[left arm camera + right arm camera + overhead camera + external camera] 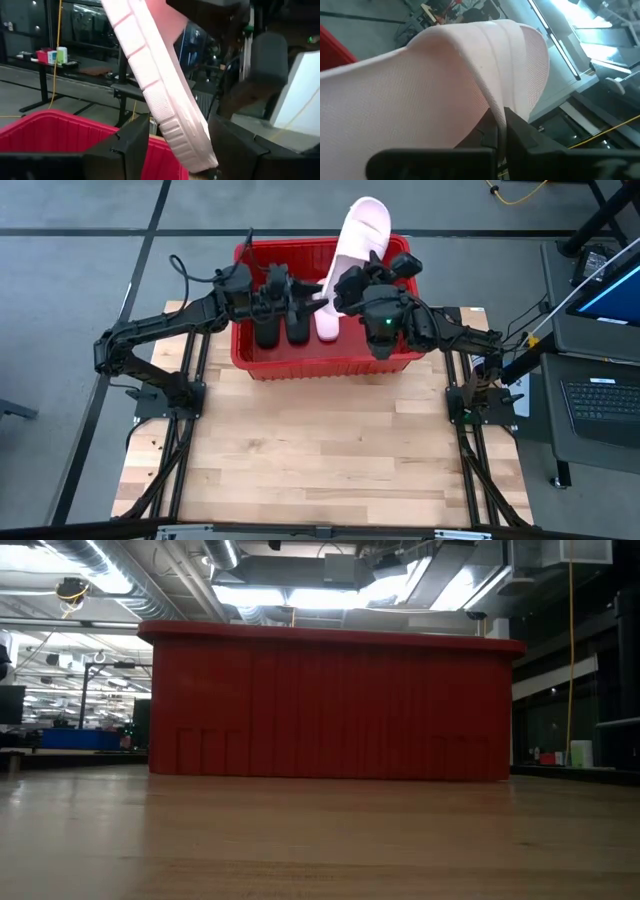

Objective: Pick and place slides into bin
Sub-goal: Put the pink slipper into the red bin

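A pale pink slide [357, 242] is held above the red bin [320, 362], clamped at its strap by the closed right gripper [345, 288]. The left gripper [300, 298] is seen over the bin, fingers part open, the slide's sole between them. Two black slides [282, 328] lie inside the bin.

My overhead camera looks down at a slant on whole table [320, 450]. Low camera sits at tabletop, faces red bin [330, 705] wall, room behind. Both wrist cameras sit very near pink slide [160, 95], also seen from above.
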Controlling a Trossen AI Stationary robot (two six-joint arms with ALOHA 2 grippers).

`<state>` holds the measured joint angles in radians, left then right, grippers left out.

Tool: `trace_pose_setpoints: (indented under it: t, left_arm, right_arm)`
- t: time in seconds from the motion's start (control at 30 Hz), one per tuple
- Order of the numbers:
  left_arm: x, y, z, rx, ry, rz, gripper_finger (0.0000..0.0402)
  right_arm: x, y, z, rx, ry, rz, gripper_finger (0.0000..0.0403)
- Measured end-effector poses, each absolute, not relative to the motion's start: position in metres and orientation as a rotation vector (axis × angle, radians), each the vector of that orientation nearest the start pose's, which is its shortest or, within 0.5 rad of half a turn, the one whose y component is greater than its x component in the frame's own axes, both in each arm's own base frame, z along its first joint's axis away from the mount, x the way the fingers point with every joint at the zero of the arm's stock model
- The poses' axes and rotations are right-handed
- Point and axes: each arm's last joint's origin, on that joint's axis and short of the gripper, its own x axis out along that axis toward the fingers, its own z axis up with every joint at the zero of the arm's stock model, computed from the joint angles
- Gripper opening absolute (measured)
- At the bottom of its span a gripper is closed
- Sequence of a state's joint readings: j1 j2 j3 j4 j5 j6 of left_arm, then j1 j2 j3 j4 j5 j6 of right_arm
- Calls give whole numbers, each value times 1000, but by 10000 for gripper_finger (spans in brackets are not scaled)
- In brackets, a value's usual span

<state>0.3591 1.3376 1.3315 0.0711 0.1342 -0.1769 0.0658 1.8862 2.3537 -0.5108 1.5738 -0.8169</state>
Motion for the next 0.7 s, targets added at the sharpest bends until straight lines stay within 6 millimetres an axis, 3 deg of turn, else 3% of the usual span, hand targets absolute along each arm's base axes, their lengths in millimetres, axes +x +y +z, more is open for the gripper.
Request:
trace_pose_setpoints:
  t: [0.27,0.47,0.7]
  left_arm:
    - [278,100,426,-79,-52,209,192]
    - [269,99,433,-19,-74,253,191]
    - [267,102,436,98,-77,369,188]
  right_arm:
    - [355,-10,521,-736,695,-1395,12]
    - [332,-19,539,-691,664,-1425,12]
    - [312,-40,549,-751,631,-1287,12]
